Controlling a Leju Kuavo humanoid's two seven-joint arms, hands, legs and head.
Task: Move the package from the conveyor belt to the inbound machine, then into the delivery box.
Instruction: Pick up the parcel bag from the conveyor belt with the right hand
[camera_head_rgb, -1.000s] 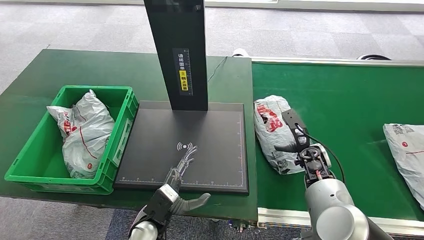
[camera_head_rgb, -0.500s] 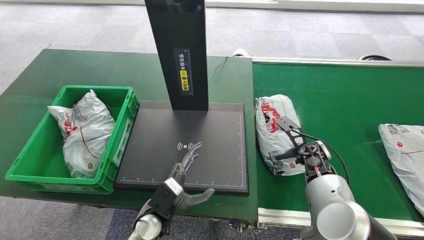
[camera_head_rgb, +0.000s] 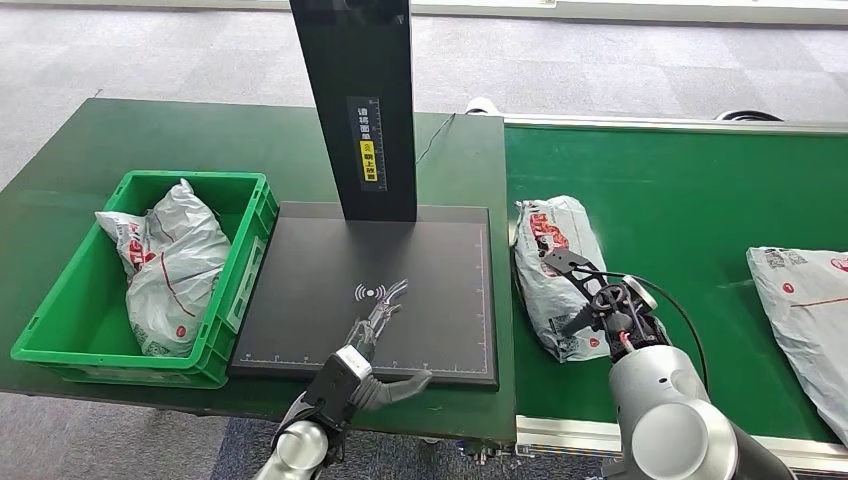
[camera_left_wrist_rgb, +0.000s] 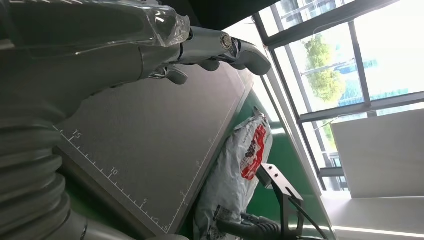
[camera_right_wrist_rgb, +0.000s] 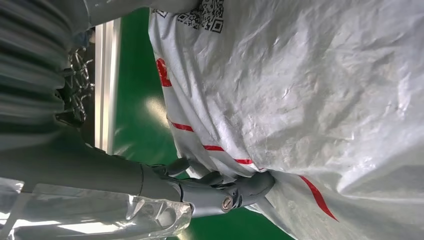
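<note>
a: head view, nearest edge: what do the two hands show?

b: the left hand hovers over the near part of the inbound machine's dark plate, fingers spread and holding nothing. the left wrist view confirms it, thumb and fingers apart above the ruled plate.

a: and the right hand?

b: it lies against the near end of the package. in the right wrist view its thumb presses into the crinkled grey wrapper beside a red stripe. whether the fingers have closed around the wrapper cannot be told.

a: where is the package?

b: on the green conveyor belt, just beside the machine's right edge, lying lengthwise away from the robot, with red print on its far half.

a: farther out?

b: a second bag lies on the belt at the right, well apart from the first. to the left of the plate sits the green delivery box, with a grey bag inside it. behind the plate rises the machine's black column, carrying a yellow label.
</note>
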